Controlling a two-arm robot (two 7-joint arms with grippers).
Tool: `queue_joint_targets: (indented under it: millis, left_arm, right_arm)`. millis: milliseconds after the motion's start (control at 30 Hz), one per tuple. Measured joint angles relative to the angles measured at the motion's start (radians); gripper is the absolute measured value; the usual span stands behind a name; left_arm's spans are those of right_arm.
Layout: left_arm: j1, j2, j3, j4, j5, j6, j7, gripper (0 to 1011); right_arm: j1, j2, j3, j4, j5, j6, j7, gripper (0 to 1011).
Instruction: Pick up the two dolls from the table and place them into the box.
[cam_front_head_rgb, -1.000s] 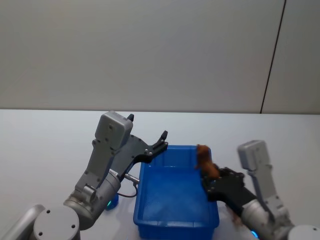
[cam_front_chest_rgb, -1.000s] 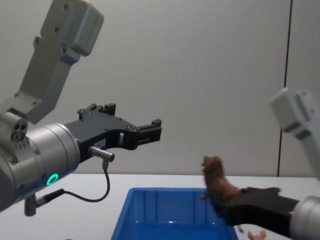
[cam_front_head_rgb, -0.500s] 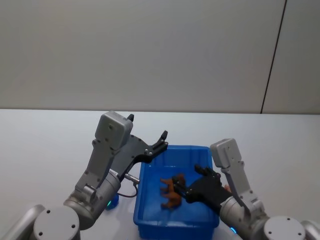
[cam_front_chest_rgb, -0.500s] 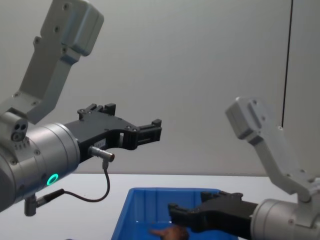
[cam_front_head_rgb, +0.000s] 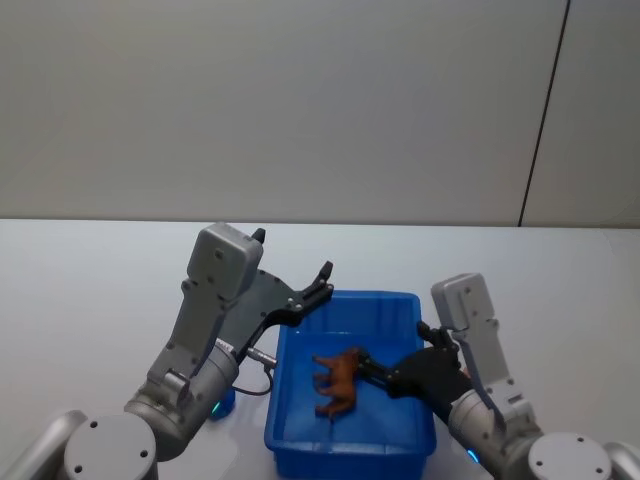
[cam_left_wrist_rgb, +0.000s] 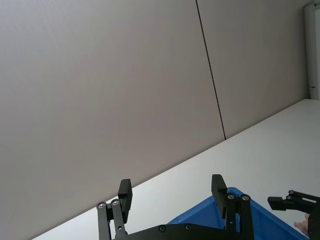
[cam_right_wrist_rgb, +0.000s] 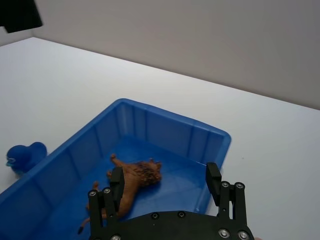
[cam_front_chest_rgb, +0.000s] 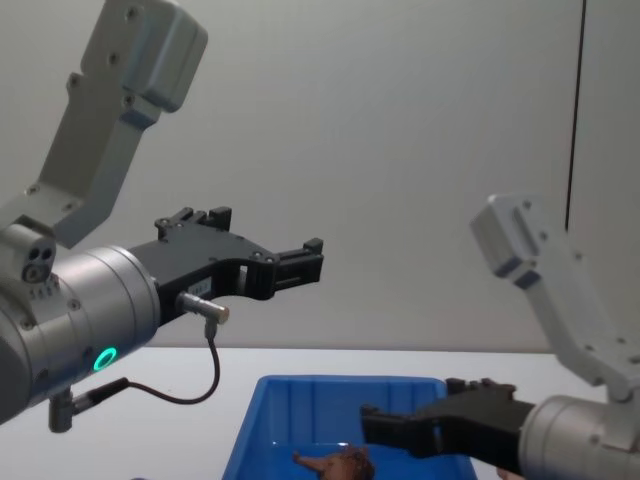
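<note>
The reddish-brown dog-like doll (cam_front_head_rgb: 338, 378) (cam_right_wrist_rgb: 131, 182) lies on its side on the floor of the blue box (cam_front_head_rgb: 350, 447) (cam_right_wrist_rgb: 165, 130). My right gripper (cam_front_head_rgb: 392, 348) (cam_right_wrist_rgb: 165, 182) hovers open just above and to the right of it, with nothing between its fingers. Higher up, over the box's far left corner, my left gripper (cam_front_head_rgb: 325, 275) (cam_left_wrist_rgb: 171, 190) is held open and empty. In the left wrist view a small pale pink shape (cam_left_wrist_rgb: 302, 225) shows on the table beside the right gripper; it may be the other doll.
A small blue toy duck (cam_right_wrist_rgb: 22, 156) (cam_front_head_rgb: 222, 403) sits on the white table (cam_front_head_rgb: 90, 290) just left of the box, under my left arm. A grey wall stands behind the table.
A second ago my right gripper held the brown doll above the box's right rim. It swung over the box and opened; the doll now lies on the box floor. The left arm stayed still.
</note>
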Motion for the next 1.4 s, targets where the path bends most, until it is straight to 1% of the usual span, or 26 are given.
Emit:
queue_joint_targets:
  millis: [200, 300, 467, 733, 1067, 1400]
  left_arm:
    - [0.000, 0.000, 0.000, 0.000, 0.000, 0.000, 0.000, 1001]
    - [0.000, 0.000, 0.000, 0.000, 0.000, 0.000, 0.000, 1001]
    - [0.000, 0.000, 0.000, 0.000, 0.000, 0.000, 0.000, 1001]
    - [0.000, 0.000, 0.000, 0.000, 0.000, 0.000, 0.000, 1001]
    - [0.000, 0.000, 0.000, 0.000, 0.000, 0.000, 0.000, 1001]
    - [0.000, 0.000, 0.000, 0.000, 0.000, 0.000, 0.000, 1001]
  right_arm:
    - [-0.023, 0.012, 0.009, -0.037, 0.007, 0.012, -0.056, 1001]
    - [-0.045, 0.025, 0.017, -0.072, 0.013, 0.024, -0.092, 1001]
    - [-0.073, 0.042, 0.028, -0.113, 0.020, 0.045, -0.133, 1001]
    - [-0.109, 0.064, 0.041, -0.151, 0.028, 0.073, -0.170, 1001]
    - [-0.134, 0.078, 0.050, -0.153, 0.033, 0.091, -0.185, 1001]
    - [-0.136, 0.077, 0.049, -0.099, 0.027, 0.086, -0.165, 1001]
